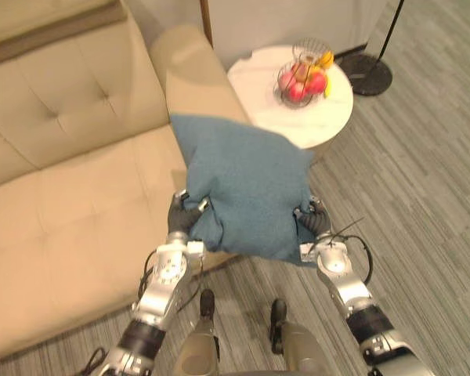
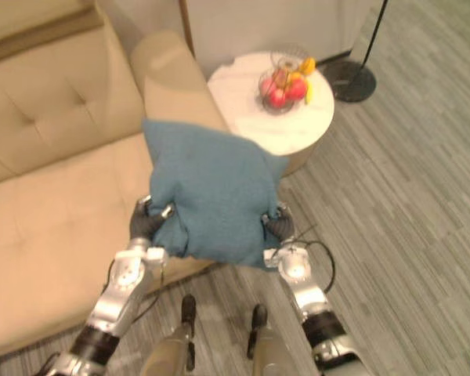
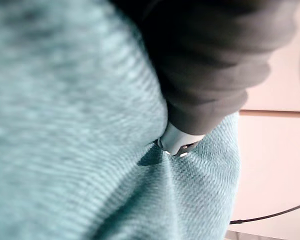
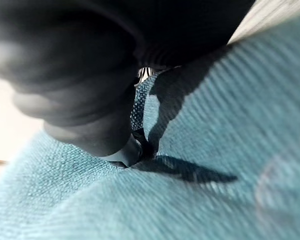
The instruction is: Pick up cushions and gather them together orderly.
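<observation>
Fruit [image 1: 301, 84] in wire basket [image 1: 283, 97]; cushion [image 1: 247, 188] gripped

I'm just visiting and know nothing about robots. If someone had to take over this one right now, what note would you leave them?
Left hand: shut on the blue cushion, at its lower left corner.
Right hand: shut on its lower right corner.
Cushion: held up between both hands over the front edge of the beige sofa, near the round side table with the fruit basket.
Done: cushion picked up.
Left: set it down neatly on the sofa, together with any other cushions.
</observation>
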Tool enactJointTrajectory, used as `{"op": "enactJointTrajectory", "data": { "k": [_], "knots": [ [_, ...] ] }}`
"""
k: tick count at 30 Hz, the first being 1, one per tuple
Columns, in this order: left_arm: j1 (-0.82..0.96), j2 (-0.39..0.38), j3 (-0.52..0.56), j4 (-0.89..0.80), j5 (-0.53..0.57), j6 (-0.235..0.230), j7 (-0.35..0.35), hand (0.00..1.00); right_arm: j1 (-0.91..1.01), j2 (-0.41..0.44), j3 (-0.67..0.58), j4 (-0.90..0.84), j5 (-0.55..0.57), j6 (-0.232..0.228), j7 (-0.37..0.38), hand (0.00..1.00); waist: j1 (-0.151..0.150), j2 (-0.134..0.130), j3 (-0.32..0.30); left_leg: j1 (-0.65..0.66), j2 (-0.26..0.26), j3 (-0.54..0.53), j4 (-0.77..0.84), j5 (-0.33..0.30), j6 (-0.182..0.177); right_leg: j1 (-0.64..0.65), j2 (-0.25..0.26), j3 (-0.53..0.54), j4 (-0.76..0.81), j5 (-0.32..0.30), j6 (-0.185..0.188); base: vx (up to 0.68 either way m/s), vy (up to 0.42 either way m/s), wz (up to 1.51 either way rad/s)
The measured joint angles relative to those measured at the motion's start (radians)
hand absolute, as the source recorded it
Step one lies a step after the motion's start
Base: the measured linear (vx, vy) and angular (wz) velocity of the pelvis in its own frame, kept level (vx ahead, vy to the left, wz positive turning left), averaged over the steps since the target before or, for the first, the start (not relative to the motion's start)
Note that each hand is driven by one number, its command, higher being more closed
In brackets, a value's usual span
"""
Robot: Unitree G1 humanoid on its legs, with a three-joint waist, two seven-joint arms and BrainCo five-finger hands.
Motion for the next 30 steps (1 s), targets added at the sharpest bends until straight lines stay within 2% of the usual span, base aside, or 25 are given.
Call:
{"op": "enactJointTrajectory", "data": {
  "k": [2, 7, 8, 11, 13, 14, 15, 16, 17, 19, 21, 22, 23, 25, 26, 27, 29, 30],
  "knots": [
    [0.062, 0.000, 0.000, -0.050, 0.000, -0.001, 0.000, 1.00, 0.038, 0.002, 0.001, -0.062, -0.020, 0.000, 0.007, 1.00, 0.001, -0.002, -0.008, 0.033, -0.003, 0.004, 0.005, -0.015, 0.002, 0.030, -0.001, 0.007, 0.000, -0.006, 0.001, 0.00, 0.020, -0.07],
    [0.215, -0.029, 0.006, -0.175, 0.000, -0.033, 0.000, 1.00, 0.121, 0.030, 0.009, -0.232, -0.038, -0.006, 0.007, 1.00, 0.001, -0.004, -0.104, 0.063, -0.008, 0.005, 0.037, -0.046, 0.007, 0.076, -0.008, 0.012, -0.007, -0.017, 0.008, 0.01, 0.021, -0.02],
    [0.215, -0.030, 0.006, -0.176, 0.000, -0.036, 0.000, 1.00, 0.121, 0.030, 0.009, -0.238, -0.038, -0.007, 0.007, 1.00, 0.002, -0.003, -0.108, 0.064, -0.009, 0.002, 0.038, -0.046, 0.007, 0.080, -0.009, 0.008, -0.008, -0.017, 0.008, 0.02, 0.006, 0.16],
    [0.214, -0.032, 0.007, -0.190, 0.002, -0.042, 0.001, 1.00, 0.120, 0.030, 0.009, -0.265, -0.038, -0.038, 0.001, 1.00, -0.003, 0.000, -0.122, 0.025, -0.014, -0.052, 0.099, -0.054, 0.006, 0.109, -0.018, -0.049, -0.010, -0.017, 0.007, -0.02, 0.002, 0.48],
    [0.212, -0.033, 0.007, -0.190, 0.003, -0.049, 0.003, 1.00, 0.113, 0.031, 0.009, -0.265, -0.038, -0.044, -0.008, 1.00, -0.005, 0.001, -0.124, -0.019, -0.015, -0.064, 0.147, -0.058, 0.008, 0.110, -0.028, -0.097, 0.003, -0.020, 0.003, -0.07, 0.013, 0.71],
    [0.213, -0.038, 0.007, -0.190, 0.002, -0.049, 0.004, 1.00, 0.110, 0.032, 0.009, -0.264, -0.038, -0.043, -0.013, 1.00, 0.003, 0.006, -0.127, -0.043, 0.000, -0.024, 0.155, -0.095, 0.042, 0.112, -0.035, -0.124, 0.002, -0.017, -0.001, -0.11, 0.037, 0.59],
    [0.213, -0.040, 0.007, -0.190, 0.002, -0.049, 0.004, 1.00, 0.110, 0.033, 0.009, -0.264, -0.038, -0.043, -0.016, 1.00, 0.006, 0.007, -0.127, -0.051, 0.015, 0.019, 0.167, -0.112, 0.054, 0.117, -0.036, -0.137, -0.003, -0.013, -0.003, -0.09, 0.031, 0.64],
    [0.214, -0.046, 0.006, -0.187, 0.002, -0.049, 0.004, 1.00, 0.109, 0.032, 0.009, -0.264, -0.038, -0.043, -0.023, 1.00, 0.003, 0.010, -0.128, -0.062, 0.052, 0.120, 0.197, -0.144, 0.071, 0.141, -0.047, -0.167, -0.026, -0.004, -0.003, -0.09, 0.121, 0.74],
    [0.215, -0.052, 0.004, -0.179, 0.000, -0.049, 0.004, 1.00, 0.107, 0.032, 0.008, -0.263, -0.038, -0.043, -0.029, 1.00, 0.000, 0.008, -0.133, -0.071, 0.089, 0.203, 0.234, -0.155, 0.083, 0.150, -0.071, -0.204, -0.043, 0.000, -0.003, -0.06, 0.114, 0.72],
    [0.215, -0.052, 0.004, -0.156, -0.001, -0.051, 0.003, 1.00, 0.104, 0.032, 0.008, -0.263, -0.037, -0.043, -0.030, 1.00, -0.001, 0.011, -0.135, -0.085, 0.110, 0.258, 0.266, -0.149, 0.104, 0.161, -0.095, -0.221, -0.059, 0.002, 0.002, -0.02, 0.194, 0.45],
    [0.217, -0.058, 0.002, -0.144, -0.007, -0.051, 0.003, 1.00, 0.103, 0.032, 0.008, -0.263, -0.038, -0.043, -0.030, 1.00, -0.003, 0.016, -0.145, -0.084, 0.136, 0.270, 0.280, -0.145, 0.108, 0.166, -0.114, -0.225, -0.089, 0.022, 0.033, 0.04, 0.297, 0.35],
    [0.217, -0.060, 0.001, -0.141, -0.009, -0.051, 0.002, 1.00, 0.103, 0.032, 0.007, -0.263, -0.037, -0.043, -0.031, 1.00, -0.019, 0.031, -0.155, -0.085, 0.140, 0.300, 0.274, -0.115, 0.052, 0.180, -0.127, -0.240, -0.123, 0.042, 0.063, 0.07, 0.274, 0.38],
    [0.217, -0.057, 0.000, -0.139, -0.010, -0.051, 0.002, 1.00, 0.102, 0.034, 0.007, -0.259, -0.037, -0.043, -0.031, 1.00, -0.028, 0.031, -0.157, -0.083, 0.123, 0.306, 0.269, -0.100, 0.034, 0.190, -0.143, -0.241, -0.139, 0.055, 0.080, 0.09, 0.344, 0.37],
    [0.215, -0.032, -0.008, -0.122, -0.020, -0.055, 0.002, 1.00, 0.101, 0.044, 0.008, -0.248, -0.038, -0.043, -0.031, 1.00, -0.035, -0.020, -0.178, -0.114, 0.046, 0.322, 0.263, -0.124, 0.058, 0.196, -0.194, -0.235, -0.223, 0.111, 0.110, 0.11, 0.290, 0.23],
    [0.212, -0.025, -0.015, -0.114, -0.023, -0.055, 0.002, 1.00, 0.098, 0.045, 0.007, -0.248, -0.038, -0.043, -0.031, 1.00, -0.039, -0.031, -0.178, -0.123, 0.029, 0.321, 0.266, -0.127, 0.061, 0.196, -0.206, -0.234, -0.231, 0.117, 0.107, 0.15, 0.294, 0.34],
    [0.210, -0.018, -0.032, -0.088, -0.040, -0.055, 0.002, 1.00, 0.100, 0.049, 0.007, -0.248, -0.040, -0.043, -0.031, 1.00, -0.039, -0.051, -0.175, -0.137, -0.002, 0.324, 0.313, -0.162, 0.084, 0.193, -0.244, -0.229, -0.209, 0.131, 0.116, 0.12, 0.237, 0.24],
    [0.210, -0.021, -0.044, -0.068, -0.040, -0.052, 0.002, 1.00, 0.100, 0.051, 0.006, -0.246, -0.044, -0.042, -0.031, 1.00, -0.037, -0.044, -0.172, -0.163, 0.000, 0.323, 0.388, -0.224, 0.089, 0.169, -0.266, -0.216, -0.145, 0.135, 0.123, 0.09, 0.219, -0.01],
    [0.210, -0.020, -0.053, -0.058, -0.040, -0.049, 0.001, 1.00, 0.099, 0.052, 0.004, -0.240, -0.046, -0.042, -0.031, 1.00, -0.031, -0.034, -0.170, -0.171, 0.005, 0.330, 0.422, -0.257, 0.104, 0.120, -0.281, -0.191, -0.055, 0.137, 0.118, 0.07, 0.225, -0.27]
  ]
}}
